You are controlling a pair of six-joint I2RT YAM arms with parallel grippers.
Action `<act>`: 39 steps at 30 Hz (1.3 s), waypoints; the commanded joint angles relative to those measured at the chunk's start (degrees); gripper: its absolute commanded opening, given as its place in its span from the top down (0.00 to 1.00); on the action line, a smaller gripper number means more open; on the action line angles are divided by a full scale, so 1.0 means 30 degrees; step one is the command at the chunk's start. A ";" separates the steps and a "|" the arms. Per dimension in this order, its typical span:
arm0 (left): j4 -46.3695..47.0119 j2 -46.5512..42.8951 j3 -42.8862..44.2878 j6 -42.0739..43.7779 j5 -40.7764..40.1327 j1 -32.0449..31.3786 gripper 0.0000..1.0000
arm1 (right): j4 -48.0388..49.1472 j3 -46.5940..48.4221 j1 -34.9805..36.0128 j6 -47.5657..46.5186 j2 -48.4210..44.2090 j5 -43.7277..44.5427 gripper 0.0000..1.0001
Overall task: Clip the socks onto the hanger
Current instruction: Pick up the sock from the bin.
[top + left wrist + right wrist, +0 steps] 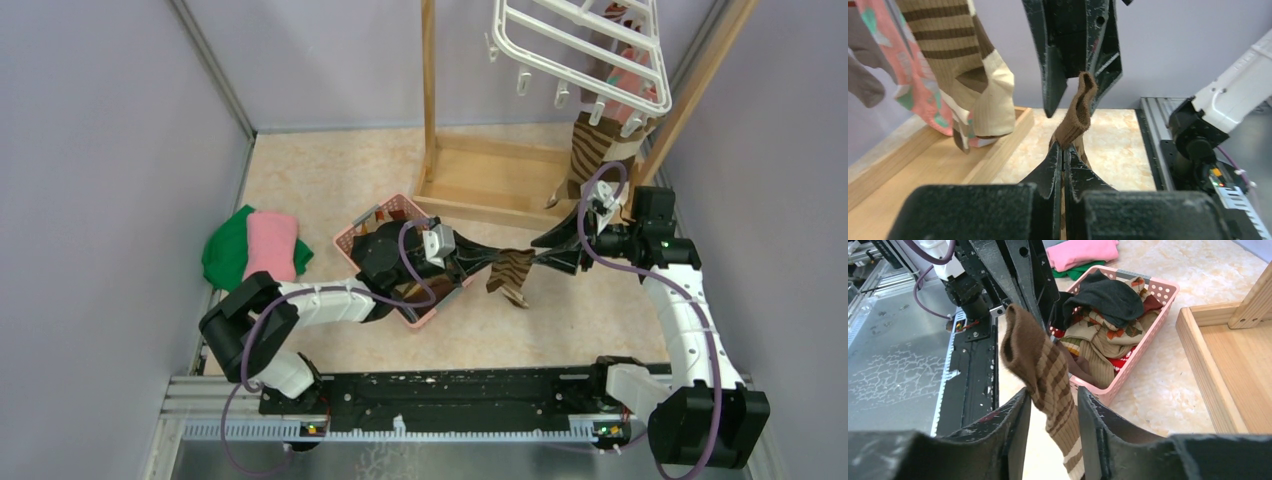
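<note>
Two grippers meet in mid-air around one brown striped sock [1045, 365]. The left gripper [1063, 152] is pinched tight on one end of the sock, with the fabric bunched just beyond its fingertips. The right gripper [1052, 395] faces it fingertip to fingertip with its jaws parted. The sock's striped length hangs down between them and does not appear to be squeezed. Beneath the left gripper's wrist sits a pink basket [1150, 335] holding more socks. Up and beyond the right gripper hangs the white clip hanger [590, 55], with several hung socks [958, 60] already pegged to it. The step looks like a handover or regrip between the two grippers. To do it well, the left gripper should hold a firm pinch while the right closes on a flat edge of the cuff. That grip should leave a free margin of fabric above the fingers so a clip [561, 95] can bite it.
</note>
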 commanded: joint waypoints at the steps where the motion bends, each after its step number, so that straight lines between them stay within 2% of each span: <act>1: 0.0145 -0.0420 0.0092 -0.1763 0.1870 0.0201 1.00 | 0.0208 0.0923 -0.0194 -0.0161 -0.0179 -0.0587 0.56; 4: 0.0332 -0.0242 0.0169 -0.2316 0.2202 0.0352 1.00 | 0.0232 0.0746 -0.0181 -0.0315 -0.0174 -0.1241 0.46; 9: 0.0663 0.0193 0.0565 -0.2900 0.2611 0.0434 1.00 | 0.0342 0.0442 -0.0123 -0.0547 -0.0194 -0.2103 0.48; 14: 0.0951 0.0513 0.0747 -0.3340 0.2956 0.0447 1.00 | 0.0298 0.0397 -0.0042 -0.0738 -0.0230 -0.2597 0.57; 24: 0.2057 0.0768 0.0743 -0.4415 0.3098 0.0499 1.00 | 0.0608 0.0061 0.0417 -0.0762 -0.0223 -0.2773 0.68; 26: 0.2389 0.0900 0.0791 -0.4724 0.3210 0.0534 1.00 | 0.0709 0.0006 0.0486 -0.0705 -0.0223 -0.2904 0.74; 31: 0.2732 0.1143 0.0809 -0.5139 0.3396 0.0645 1.00 | 0.1119 0.0022 0.0514 -0.0163 -0.0252 -0.3674 0.99; 36: 0.2999 0.1320 0.0639 -0.5616 0.3813 0.0968 0.99 | 0.1370 0.0309 0.0515 0.0547 -0.0224 -0.3711 1.00; 39: 0.3340 0.1352 0.0379 -0.6285 0.4212 0.1389 0.89 | 0.1852 0.0400 0.0518 0.1190 -0.0232 -0.3726 1.00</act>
